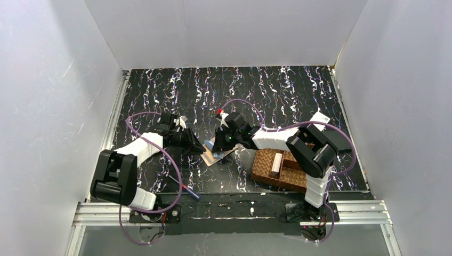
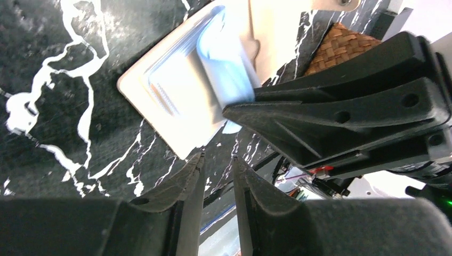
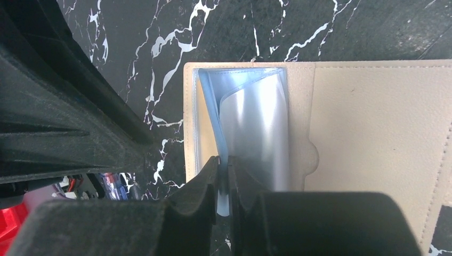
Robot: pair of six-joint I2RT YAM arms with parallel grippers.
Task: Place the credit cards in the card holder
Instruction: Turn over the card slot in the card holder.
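Black fingers of the right tool are seen closest, pinched almost shut on the near edge of a clear, bluish plastic sleeve. This sleeve is lifted away from the other sleeves stacked under it.

The sleeves are bound into the card holder, a flat beige, leather-like folder with stitched edges. It is laid open on the black, white-veined worktop, between the two arms and just left of a brown woven basket. A whitish rectangular piece is seen lying in the basket; whether it is a card cannot be told.

The left tool is held just beside the holder's left corner. Its fingers are parted by a narrow gap and nothing is gripped between them. The holder is not touched by it.
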